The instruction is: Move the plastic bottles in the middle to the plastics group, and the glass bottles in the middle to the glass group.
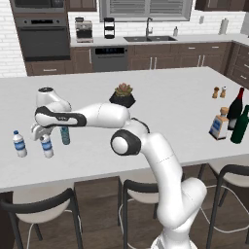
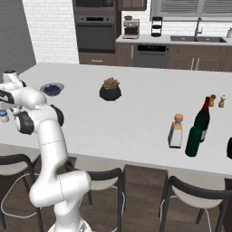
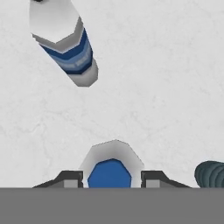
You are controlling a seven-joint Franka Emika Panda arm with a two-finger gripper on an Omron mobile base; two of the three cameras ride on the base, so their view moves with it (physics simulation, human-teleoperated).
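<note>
Arm (image 1: 146, 146) reaches left, claw (image 3: 111, 181) open over water bottle (image 3: 109, 168).

White marble-look island counter (image 1: 160, 92) spans the foreground, with dark metal-framed stools (image 1: 146, 192) tucked beneath on a wood plank floor (image 1: 97, 214). Rear wall is white brick (image 2: 52, 27). Dark brown cabinets (image 1: 160, 57) carry a pale worktop with a sink and faucet (image 1: 149, 34). Built-in wall oven (image 1: 38, 36) stands left; dishwasher (image 1: 109, 58) sits beside the cabinets. Window with blinds (image 1: 143, 8) is above the sink. Coffee machine (image 1: 83, 30) rests on the worktop.
</note>
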